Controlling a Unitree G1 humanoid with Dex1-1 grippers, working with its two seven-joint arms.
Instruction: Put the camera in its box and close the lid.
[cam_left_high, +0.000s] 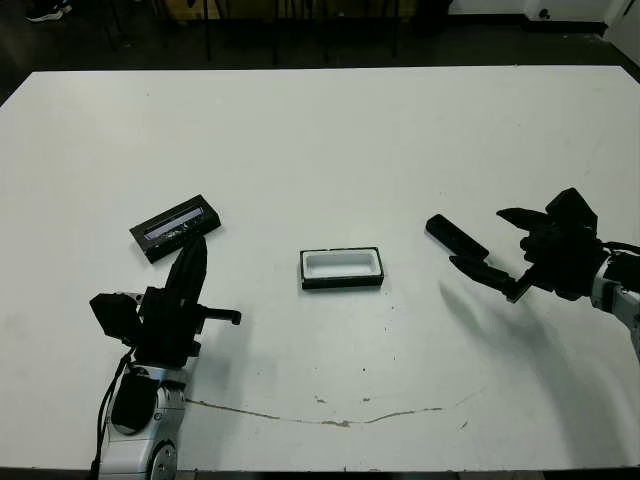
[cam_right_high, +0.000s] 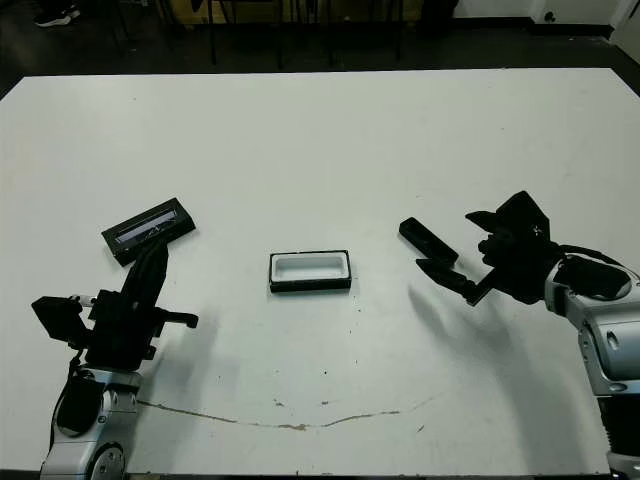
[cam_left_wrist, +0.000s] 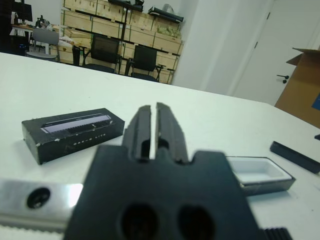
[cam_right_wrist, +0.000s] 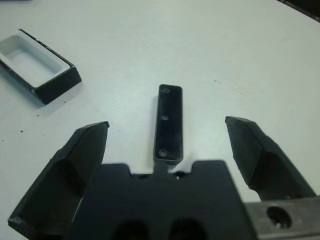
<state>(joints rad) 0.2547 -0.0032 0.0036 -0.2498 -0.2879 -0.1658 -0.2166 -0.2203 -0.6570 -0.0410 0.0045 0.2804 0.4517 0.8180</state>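
The camera (cam_right_wrist: 168, 122) is what this job turns on, but going left to right, the left gripper (cam_left_high: 190, 262) comes first: its fingers are pressed together and hold nothing, just short of the lid (cam_left_high: 175, 227), which lies flat with its silvery strip up. The box (cam_left_high: 342, 268) sits open near the table's middle, white lining showing, well apart from both the lid and the camera. Further right the camera lies flat on the white table (cam_left_high: 320, 140), and the right gripper (cam_left_high: 500, 252) is spread wide, empty, the bar lined up between its fingers in the wrist view.

It looks like a stiff, light, smooth-faced slab, so probably slippery and easy to skid. A pinch across the narrow width, on the long edges near mid-length, should keep it level and away from any screen.
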